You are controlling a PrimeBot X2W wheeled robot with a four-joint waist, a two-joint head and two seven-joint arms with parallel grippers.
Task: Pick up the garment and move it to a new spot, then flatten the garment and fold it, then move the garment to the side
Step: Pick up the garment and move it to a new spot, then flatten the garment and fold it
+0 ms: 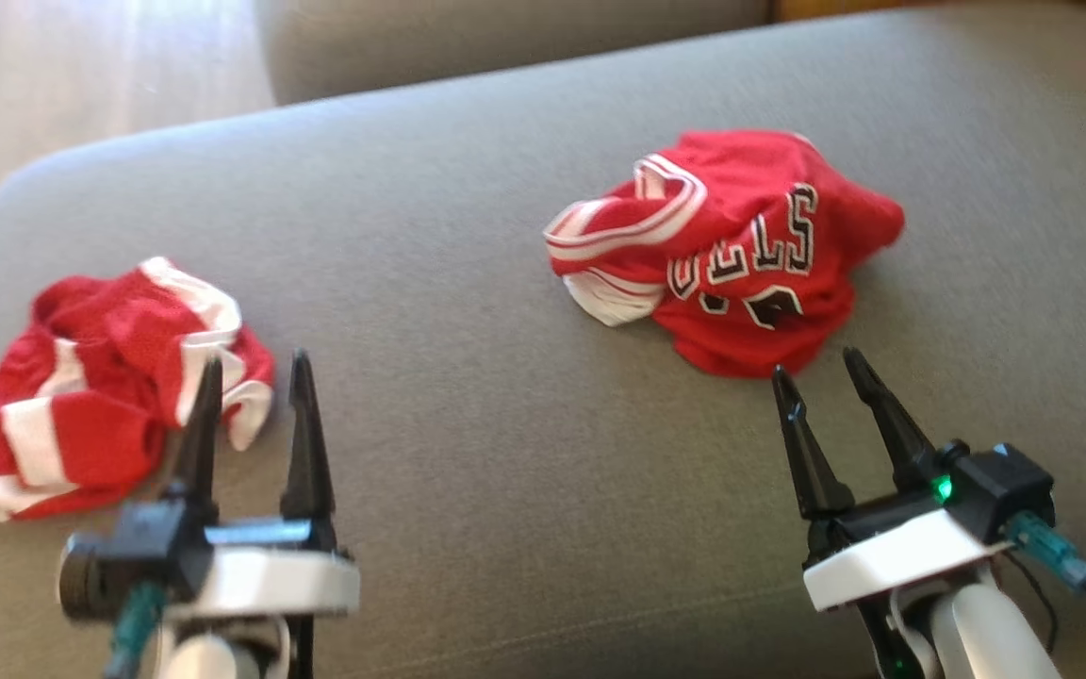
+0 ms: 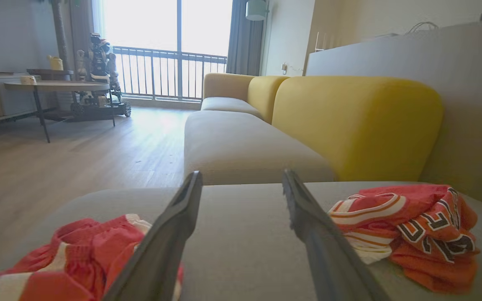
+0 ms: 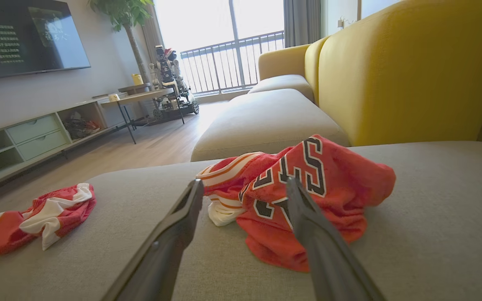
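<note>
Red jersey [image 1: 741, 255], crumpled on the sofa cushion's [image 1: 468, 396] right, is being faced by the right gripper [image 1: 816, 362], fingers apart, and its near hem is probably best pinched deeply, while the left gripper [image 1: 256, 358], likewise spread, is being held beside the red shorts [image 1: 100, 396].

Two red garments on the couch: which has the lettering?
The jersey just ahead of the right hand; the crumpled piece by the left hand shows only white stripes.

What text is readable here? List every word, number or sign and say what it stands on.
"LLS": black letters edged in white on the red jersey; the start of the word is lost in folds.
Number below it on the jersey: partly folded under, not readable.
Television screen: lines of pale text, too small to read.
Red and white garment: no text seen.
</note>
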